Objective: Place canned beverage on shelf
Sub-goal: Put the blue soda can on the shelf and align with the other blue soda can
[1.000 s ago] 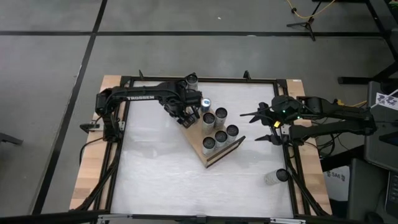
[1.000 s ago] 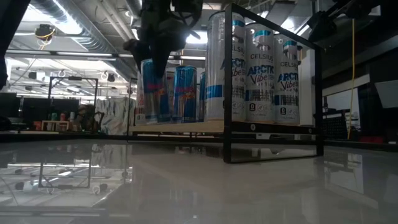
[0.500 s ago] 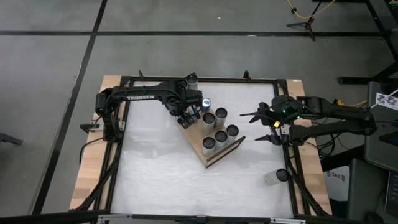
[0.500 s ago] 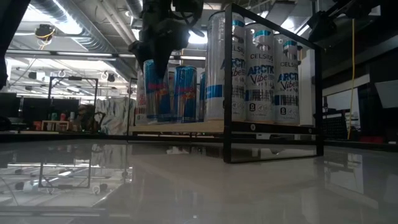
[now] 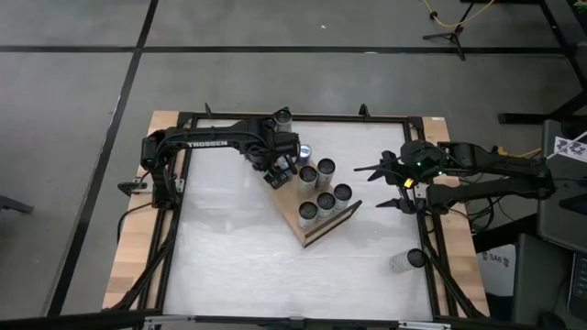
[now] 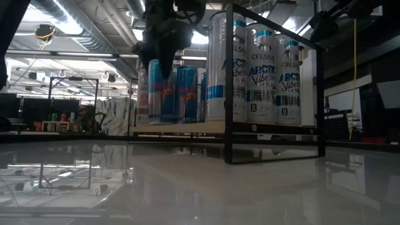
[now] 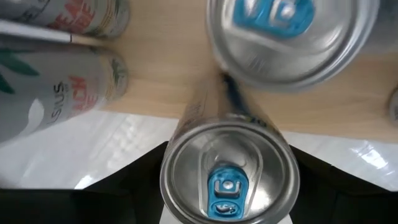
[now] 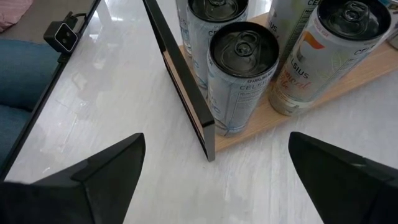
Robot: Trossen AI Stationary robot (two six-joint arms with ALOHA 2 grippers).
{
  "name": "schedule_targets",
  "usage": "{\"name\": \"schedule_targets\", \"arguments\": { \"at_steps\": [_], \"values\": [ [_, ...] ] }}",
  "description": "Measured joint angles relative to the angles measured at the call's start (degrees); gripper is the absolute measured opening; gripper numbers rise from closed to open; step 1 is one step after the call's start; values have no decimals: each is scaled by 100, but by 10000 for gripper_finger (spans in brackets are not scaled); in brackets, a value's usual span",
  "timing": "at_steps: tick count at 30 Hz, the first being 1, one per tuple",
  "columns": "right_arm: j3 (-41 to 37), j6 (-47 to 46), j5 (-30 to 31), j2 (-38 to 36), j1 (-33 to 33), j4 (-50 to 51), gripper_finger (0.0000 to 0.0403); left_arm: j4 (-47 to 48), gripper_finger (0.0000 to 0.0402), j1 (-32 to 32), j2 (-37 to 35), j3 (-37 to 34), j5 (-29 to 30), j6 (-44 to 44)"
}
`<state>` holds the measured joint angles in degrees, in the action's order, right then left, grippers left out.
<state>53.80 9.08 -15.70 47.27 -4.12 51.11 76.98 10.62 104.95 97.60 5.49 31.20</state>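
Observation:
The shelf (image 5: 316, 231) is a light wooden board lying slantwise mid-table, with several cans on it. A slim can with a blue tab (image 7: 229, 182) stands upright on the board's far-left end, near the edge (image 7: 174, 81); it shows blue in the low view (image 6: 159, 94). My left gripper (image 5: 278, 172) points straight down over this can, open, with a finger (image 7: 146, 183) close on either side of the can's top. My right gripper (image 5: 374, 187) waits open to the right of the shelf, above the table.
Tall white cans (image 6: 262, 75) fill the shelf's near end behind a black wire rail (image 6: 226, 81). Another blue-tab can (image 7: 292, 31) stands just beside the one under my gripper. Loose cans stand at the table's far edge (image 5: 282, 116) and near-right corner (image 5: 404, 261).
My left gripper has stayed over the blue can and rolled a little about its downward line; in the low view its dark fingers now reach less far down the can. The can has shifted a little to the right in the low view.

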Motion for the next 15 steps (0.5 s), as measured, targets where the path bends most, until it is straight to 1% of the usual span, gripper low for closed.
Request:
{"name": "schedule_targets", "arguments": {
  "at_steps": [6, 10, 15],
  "values": [
    [0, 0, -2, 0, -2, 0, 392, -325, 251, 1, 0, -2, -1, -49],
    [0, 0, 0, 1, -1, 1, 392, -338, 251, 1, 0, -2, 1, -224],
    [0, 0, -1, 0, -1, 1, 392, -336, 251, -1, 0, -2, 81, -236]
  ]
}}
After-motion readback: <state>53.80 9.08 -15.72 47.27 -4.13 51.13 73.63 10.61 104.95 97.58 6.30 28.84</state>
